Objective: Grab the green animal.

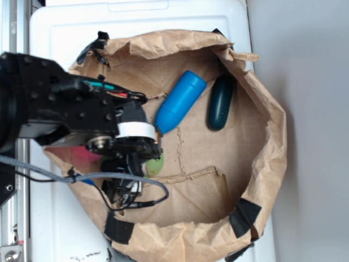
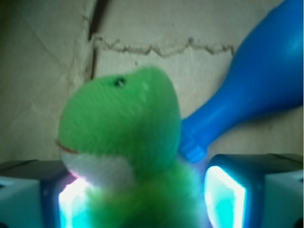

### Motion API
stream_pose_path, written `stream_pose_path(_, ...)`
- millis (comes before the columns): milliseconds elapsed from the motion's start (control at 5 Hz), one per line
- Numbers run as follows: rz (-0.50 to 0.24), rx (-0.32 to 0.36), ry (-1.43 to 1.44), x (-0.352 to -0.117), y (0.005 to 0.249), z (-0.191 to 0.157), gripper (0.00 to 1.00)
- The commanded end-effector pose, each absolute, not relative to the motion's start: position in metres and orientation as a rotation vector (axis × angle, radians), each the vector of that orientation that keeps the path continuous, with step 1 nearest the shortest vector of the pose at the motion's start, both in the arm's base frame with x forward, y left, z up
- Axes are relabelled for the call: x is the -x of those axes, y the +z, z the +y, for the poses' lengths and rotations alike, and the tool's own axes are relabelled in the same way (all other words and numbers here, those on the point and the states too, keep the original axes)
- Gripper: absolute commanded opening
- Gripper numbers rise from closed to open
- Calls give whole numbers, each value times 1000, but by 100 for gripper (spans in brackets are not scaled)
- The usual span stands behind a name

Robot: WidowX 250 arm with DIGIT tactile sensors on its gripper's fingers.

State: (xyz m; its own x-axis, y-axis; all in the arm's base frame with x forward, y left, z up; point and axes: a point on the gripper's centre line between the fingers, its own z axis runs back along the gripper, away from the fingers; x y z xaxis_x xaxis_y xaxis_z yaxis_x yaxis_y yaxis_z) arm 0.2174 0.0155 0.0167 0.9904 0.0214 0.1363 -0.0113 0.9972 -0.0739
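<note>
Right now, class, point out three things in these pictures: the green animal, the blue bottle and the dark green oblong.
green animal [image 2: 128, 118], wrist view, on its head below the eye.
blue bottle [image 1: 180, 101], exterior view, on the middle of its body.
dark green oblong [image 1: 220, 102], exterior view, on its middle.

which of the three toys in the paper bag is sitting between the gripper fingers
The green animal, a fuzzy light-green plush, sits between the gripper fingers. The blue bottle-shaped toy and the dark green oblong object lie apart.
</note>
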Motion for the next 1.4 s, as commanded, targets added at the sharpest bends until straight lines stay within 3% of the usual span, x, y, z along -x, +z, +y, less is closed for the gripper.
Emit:
stream_pose_path(0, -152, 131, 45, -206, 43, 26, 0)
stream_pose_path(200, -152, 143, 54, -201, 54, 30, 0)
stream_pose_path(400, -159, 173, 69, -235, 75, 32, 0)
stream_pose_path(600, -171, 186, 129, -258, 124, 39, 0)
stream_pose_path(800, -183, 191, 180, -274, 149, 41, 0)
stream_pose_path(1200, -209, 191, 181, -282, 152, 45, 0)
